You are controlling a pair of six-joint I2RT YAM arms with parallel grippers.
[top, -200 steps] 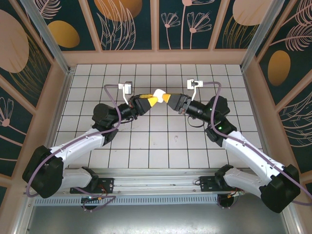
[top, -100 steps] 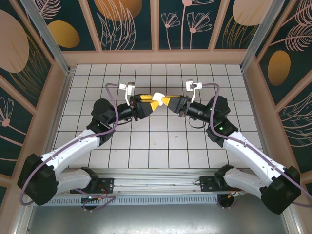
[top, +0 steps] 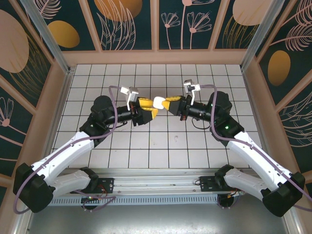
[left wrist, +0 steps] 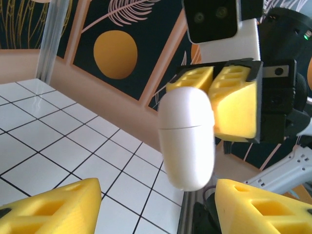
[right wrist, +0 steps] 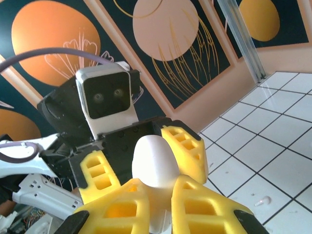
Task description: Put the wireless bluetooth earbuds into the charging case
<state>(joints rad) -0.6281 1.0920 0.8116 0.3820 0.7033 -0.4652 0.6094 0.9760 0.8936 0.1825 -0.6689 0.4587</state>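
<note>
Top view: both arms meet in mid-air over the far half of the tiled table (top: 122,146). The charging case (top: 159,102) hangs between them. Right gripper (top: 168,103) is clamped on it. Left gripper (top: 146,108) sits just left of it.

Left wrist: the left gripper (left wrist: 156,195) is open, its yellow fingers (left wrist: 53,207) spread wide to either side of the case and clear of it, holding nothing. The charging case (left wrist: 186,139) stands upright. Its seam runs across below the domed top and the lid looks shut. Right gripper (left wrist: 214,87) pinches it from behind.

Right wrist: the right gripper (right wrist: 156,187) is closed on the lower part of the charging case (right wrist: 153,161). Left gripper (right wrist: 144,163) brackets the top without contact. There's a pale speck (right wrist: 263,200) on a tile, too small to call an earbud.

Handling, my read: the shell is light, rigid, glossy and rounded, so it's slippery and could rotate in a pinch. Grip across the broad faces below the seam and keep the lid free to flip. The earbuds would be tiny and slick, so pinch them lightly.
</note>
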